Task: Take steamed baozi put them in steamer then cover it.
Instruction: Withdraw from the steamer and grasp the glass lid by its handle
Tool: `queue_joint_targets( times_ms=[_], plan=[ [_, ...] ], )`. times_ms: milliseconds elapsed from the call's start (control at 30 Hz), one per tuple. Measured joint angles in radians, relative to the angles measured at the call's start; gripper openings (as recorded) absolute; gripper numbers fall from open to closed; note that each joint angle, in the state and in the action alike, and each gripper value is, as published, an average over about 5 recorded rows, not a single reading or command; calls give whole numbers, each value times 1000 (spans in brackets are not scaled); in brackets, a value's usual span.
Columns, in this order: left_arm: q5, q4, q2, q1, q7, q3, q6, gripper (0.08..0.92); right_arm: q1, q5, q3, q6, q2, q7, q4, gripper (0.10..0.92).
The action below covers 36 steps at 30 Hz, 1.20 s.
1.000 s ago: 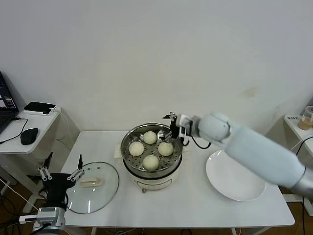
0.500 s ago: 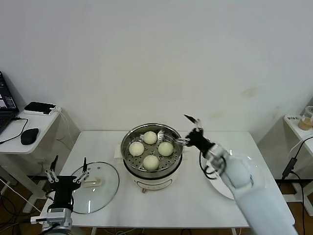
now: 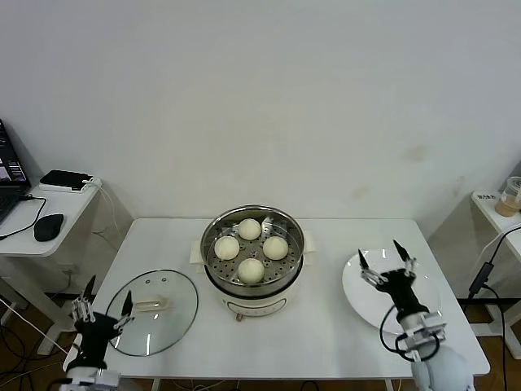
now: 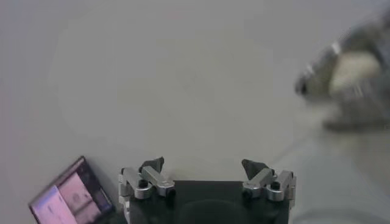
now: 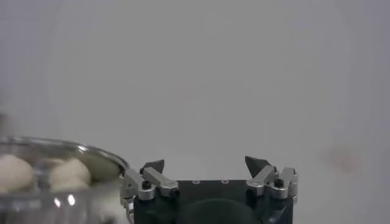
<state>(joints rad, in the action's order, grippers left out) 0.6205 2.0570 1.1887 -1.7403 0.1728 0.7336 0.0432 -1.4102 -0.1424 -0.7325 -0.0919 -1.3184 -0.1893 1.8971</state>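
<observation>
I judge loading done, four baozi [image 3: 250, 248] in the steamer [image 3: 253, 252]; next my empty, spread left gripper [image 3: 103, 306] must take the glass cover [image 3: 152, 312] beside it (right gripper [image 3: 387, 263], also spread, idles over the plate [image 3: 391, 293]).

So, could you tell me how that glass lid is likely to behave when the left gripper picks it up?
The lid looks like rigid glass with a metal rim, so probably stiff, fairly heavy and breakable if dropped. Its smooth dome seems slippery; the bar handle is likely the safer grip. Lying flat on the table, it should not roll.
</observation>
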Motion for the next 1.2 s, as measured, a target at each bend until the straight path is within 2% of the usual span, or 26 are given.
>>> queue_joint_targets(
  times_ms=[167,367,700,1200],
  plan=[
    [197,-38,-34,-45,8,6,-17,823,-51,15,-39,-3,-39,14,14,823],
    [366,-90,-67,-39,15,-16,-30,823,-97,38,-66,-13,-76,27,26,823],
    [492,-206,-104,67,24,-106,-42,823,-137,69,-91,-22,-120,44,25,823],
    [541,-355,-149,223,8,-222,-36,823,-177,87,-113,-27,-137,48,41,823]
  ],
)
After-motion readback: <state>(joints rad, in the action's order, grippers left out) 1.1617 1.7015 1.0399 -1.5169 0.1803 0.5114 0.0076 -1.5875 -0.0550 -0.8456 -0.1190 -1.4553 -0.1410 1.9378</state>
